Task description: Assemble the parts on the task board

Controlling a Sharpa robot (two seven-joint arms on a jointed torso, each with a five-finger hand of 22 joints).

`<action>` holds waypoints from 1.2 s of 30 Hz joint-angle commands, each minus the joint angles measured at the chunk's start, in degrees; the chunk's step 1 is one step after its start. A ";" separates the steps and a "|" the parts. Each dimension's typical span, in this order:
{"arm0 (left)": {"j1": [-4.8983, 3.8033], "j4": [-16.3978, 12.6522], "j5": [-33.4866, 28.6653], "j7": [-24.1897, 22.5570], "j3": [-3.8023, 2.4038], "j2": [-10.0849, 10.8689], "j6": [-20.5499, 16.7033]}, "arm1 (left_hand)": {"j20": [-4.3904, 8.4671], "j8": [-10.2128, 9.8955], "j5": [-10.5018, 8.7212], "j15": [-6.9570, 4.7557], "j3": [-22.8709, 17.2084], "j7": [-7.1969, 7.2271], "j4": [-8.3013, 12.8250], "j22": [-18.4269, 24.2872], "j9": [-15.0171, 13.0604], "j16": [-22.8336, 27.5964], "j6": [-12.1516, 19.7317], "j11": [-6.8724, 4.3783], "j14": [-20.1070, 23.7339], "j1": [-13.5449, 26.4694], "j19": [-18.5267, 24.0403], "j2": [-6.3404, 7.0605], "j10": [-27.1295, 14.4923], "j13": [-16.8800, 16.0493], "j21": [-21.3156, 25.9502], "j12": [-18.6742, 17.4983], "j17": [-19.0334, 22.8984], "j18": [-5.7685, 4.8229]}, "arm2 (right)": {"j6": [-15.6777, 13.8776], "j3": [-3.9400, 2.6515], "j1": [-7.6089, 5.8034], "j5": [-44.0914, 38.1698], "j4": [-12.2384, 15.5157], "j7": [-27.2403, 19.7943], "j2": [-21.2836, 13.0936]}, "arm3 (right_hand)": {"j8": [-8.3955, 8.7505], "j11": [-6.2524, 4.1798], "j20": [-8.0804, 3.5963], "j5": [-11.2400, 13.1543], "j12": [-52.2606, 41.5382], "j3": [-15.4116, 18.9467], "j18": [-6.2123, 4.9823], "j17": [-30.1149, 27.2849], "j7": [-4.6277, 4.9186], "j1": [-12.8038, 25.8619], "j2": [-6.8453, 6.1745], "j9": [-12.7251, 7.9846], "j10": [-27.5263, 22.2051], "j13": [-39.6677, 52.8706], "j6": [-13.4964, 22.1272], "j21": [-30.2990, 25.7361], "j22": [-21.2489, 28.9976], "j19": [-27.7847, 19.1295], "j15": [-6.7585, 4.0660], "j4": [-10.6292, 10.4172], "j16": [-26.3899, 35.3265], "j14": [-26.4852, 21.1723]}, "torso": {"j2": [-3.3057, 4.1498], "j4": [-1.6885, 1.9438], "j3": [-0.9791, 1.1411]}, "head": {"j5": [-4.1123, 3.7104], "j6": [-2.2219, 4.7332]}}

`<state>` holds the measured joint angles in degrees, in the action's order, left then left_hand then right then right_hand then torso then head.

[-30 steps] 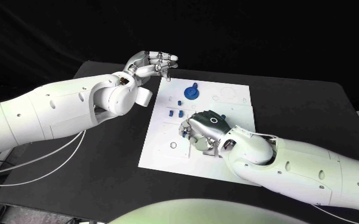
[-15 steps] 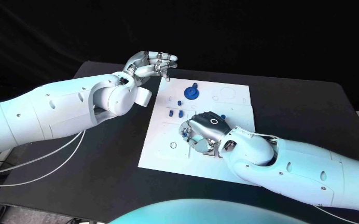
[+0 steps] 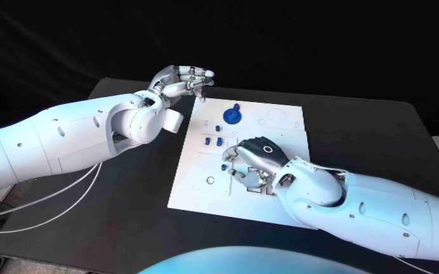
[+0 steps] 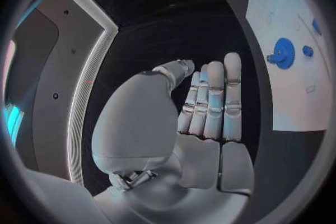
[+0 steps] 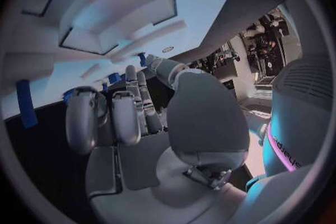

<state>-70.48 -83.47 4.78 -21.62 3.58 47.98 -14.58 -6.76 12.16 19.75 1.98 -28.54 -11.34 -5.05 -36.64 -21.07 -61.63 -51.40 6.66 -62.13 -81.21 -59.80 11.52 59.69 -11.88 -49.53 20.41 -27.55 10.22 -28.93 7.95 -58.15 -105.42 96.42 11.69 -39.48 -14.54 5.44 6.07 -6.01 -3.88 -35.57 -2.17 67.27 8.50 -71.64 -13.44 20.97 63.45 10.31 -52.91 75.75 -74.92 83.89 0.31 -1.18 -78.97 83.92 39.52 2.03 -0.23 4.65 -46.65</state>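
The white task board [image 3: 283,118] lies mid-table. A round blue part [image 3: 233,115] sits near its far edge, and the same blue part [image 4: 283,52] shows in the left wrist view. Small blue parts [image 3: 213,139] lie toward the board's left side. My right hand [image 3: 254,160] hovers over the board's middle with its fingers curled toward the surface. Beside its thumb and fingertip, a small blue part [image 5: 142,58] sits on the board. My left hand [image 3: 183,80] hovers off the board's far left corner, fingers drawn together and holding nothing.
The black table [image 3: 119,179] extends on both sides of the board. Printed outlines and recesses mark the board's right part [image 3: 275,112]. White cables [image 3: 55,198] hang under my left arm near the table's left edge.
My right hand has crept slightly toward the board's right edge, staying over the board. My left hand has hardly moved.
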 commanded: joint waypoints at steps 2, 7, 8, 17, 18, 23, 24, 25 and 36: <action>-0.06 -0.05 -0.26 -0.06 -0.05 -0.01 0.97 | -0.37 -0.36 0.31 0.19 -0.04 0.15 0.19 -0.05 0.05 -0.36 0.43 0.12 0.17 -0.05 -0.02 0.09 -0.32 -0.09 0.27 0.20 0.07 0.30 | -2.48 -0.24 -0.43 0.12 1.63 0.95 -1.68 | 0.07 -0.04 0.34 -0.61 -0.56 0.36 -1.02 -0.66 -0.04 -0.43 0.00 0.03 -0.22 -0.08 -0.13 0.07 -8.76 -0.08 0.33 -0.12 0.55 1.39 | -0.03 -0.03 -0.02 | -0.37 0.36; -0.06 -0.06 -0.26 0.03 -0.05 0.07 1.16 | -0.38 -0.35 0.31 0.19 -0.11 0.14 0.25 -0.06 0.06 -0.38 0.48 0.12 0.19 -0.14 -0.01 0.01 -0.39 -0.11 0.26 0.27 0.09 0.31 | -0.66 -0.92 -2.23 2.95 4.20 1.37 -5.56 | 0.06 -0.11 0.31 -0.99 -1.18 0.25 -0.96 -0.72 0.05 -0.82 0.28 0.06 0.31 -0.06 -0.39 0.32 -8.87 0.09 0.26 -0.10 0.55 1.42 | -0.07 0.01 -0.03 | -1.28 0.86; -0.06 -0.07 -0.26 0.05 -0.05 0.09 1.21 | -0.38 -0.35 0.31 0.19 -0.11 0.14 0.25 -0.06 0.06 -0.38 0.48 0.12 0.19 -0.14 -0.01 0.01 -0.39 -0.11 0.26 0.27 0.09 0.31 | 0.29 -1.02 -2.80 3.77 4.46 1.44 -6.32 | 0.03 -0.11 0.30 -1.07 -1.32 0.25 -0.97 -0.76 0.12 -0.88 0.29 0.08 0.43 -0.06 -0.51 0.25 -8.84 0.08 0.26 -0.09 0.56 1.43 | -0.07 -0.02 -0.06 | -1.54 1.00; -0.04 -0.12 -0.26 0.14 -0.02 0.12 1.66 | -0.38 -0.34 0.31 0.19 -0.13 0.14 0.28 -0.07 0.06 -0.39 0.48 0.12 0.20 -0.18 -0.01 -0.01 -0.41 -0.12 0.25 0.32 0.10 0.31 | 11.72 -1.42 -7.93 7.62 3.91 1.23 -12.59 | 2.36 0.57 0.79 -3.90 -2.51 12.85 -1.65 -0.48 -1.58 -1.81 -0.10 -0.48 -5.38 -1.79 2.41 -3.47 -7.20 -1.11 0.90 -2.06 0.00 1.48 | -0.33 -0.25 -0.24 | -2.91 1.69; -0.04 -0.12 -0.26 0.14 -0.02 0.12 1.69 | -0.38 -0.34 0.31 0.19 -0.13 0.14 0.28 -0.07 0.06 -0.39 0.48 0.12 0.20 -0.18 -0.01 -0.01 -0.41 -0.12 0.25 0.32 0.10 0.31 | 12.32 -1.42 -8.12 7.63 3.73 1.10 -12.89 | 2.58 0.62 0.82 -3.94 -3.08 14.90 -1.66 -0.56 -1.48 -2.74 0.42 -0.55 -5.96 -2.07 2.41 -3.68 -7.12 -1.11 0.89 -2.48 -0.04 1.45 | -0.34 -0.26 -0.25 | -2.93 1.71; -0.03 -0.09 -0.27 0.16 0.00 0.11 1.83 | -0.38 -0.34 0.31 0.19 -0.13 0.14 0.28 -0.07 0.06 -0.39 0.48 0.12 0.20 -0.18 -0.01 -0.01 -0.41 -0.12 0.25 0.32 0.10 0.31 | 14.02 -1.42 -8.62 7.45 2.94 0.37 -13.63 | 2.96 0.67 0.87 -4.10 -4.39 18.47 -1.69 -0.90 -1.75 -4.83 1.50 -0.70 -6.85 -2.68 2.17 -3.97 -7.05 -1.07 0.94 -3.51 -0.02 1.37 | -0.28 -0.23 -0.18 | -3.03 1.77; -0.03 -0.08 -0.26 0.16 0.00 0.10 1.84 | -0.38 -0.34 0.31 0.19 -0.13 0.14 0.28 -0.07 0.06 -0.39 0.48 0.12 0.20 -0.18 -0.01 -0.01 -0.41 -0.12 0.25 0.32 0.10 0.31 | 14.19 -1.40 -8.64 7.43 2.86 0.24 -13.64 | 2.96 0.65 0.86 -4.12 -4.56 18.55 -1.68 -0.94 -1.80 -5.05 1.64 -0.70 -6.80 -2.70 2.08 -3.93 -7.07 -1.04 0.94 -3.56 -0.01 1.36 | -0.28 -0.19 -0.19 | -3.07 1.73; -0.03 -0.07 -0.26 0.17 0.00 0.10 1.86 | -0.38 -0.34 0.31 0.19 -0.13 0.14 0.28 -0.07 0.06 -0.39 0.48 0.12 0.20 -0.18 -0.01 -0.01 -0.41 -0.12 0.25 0.32 0.10 0.31 | 14.37 -1.37 -8.65 7.41 2.80 0.14 -13.63 | 2.96 0.64 0.86 -4.13 -4.65 18.59 -1.68 -1.06 -1.78 -5.18 1.72 -0.71 -6.77 -2.72 2.03 -3.96 -7.06 -1.04 0.92 -3.58 0.04 1.34 | -0.28 -0.17 -0.21 | -3.05 1.71; -0.03 0.12 -0.24 0.38 0.01 0.10 1.97 | -0.40 -0.30 0.28 0.20 -0.11 0.13 0.28 -0.08 0.06 -0.42 0.48 0.13 0.22 -0.13 0.00 -0.01 -0.45 -0.16 0.25 0.43 0.12 0.31 | 12.36 -0.99 -7.91 8.16 1.13 0.00 -11.81 | 3.00 -0.24 0.23 -1.43 -7.51 15.24 -1.44 -2.15 -1.09 -7.30 3.69 -1.01 -3.71 -3.39 -0.06 -2.85 -7.63 -0.31 0.11 -4.65 0.56 1.18 | -0.22 -0.05 -0.27 | -3.13 1.67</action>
<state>-70.45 -83.28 4.78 -21.14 3.63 48.16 -13.66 -6.76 12.16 19.75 1.98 -28.54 -11.14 -5.05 -36.63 -21.08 -61.86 -51.21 6.66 -62.13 -81.21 -59.80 11.52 59.69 -11.99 -49.53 20.62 -27.51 10.21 -16.72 6.96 -66.15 -97.55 97.73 12.10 -51.43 -11.88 5.16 6.42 -7.76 -11.37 -20.29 -3.08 65.13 7.34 -78.51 -9.61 20.00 59.78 6.93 -52.91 72.90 -74.95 83.54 0.87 -5.89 -78.53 83.95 39.27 1.94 -0.48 1.48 -44.90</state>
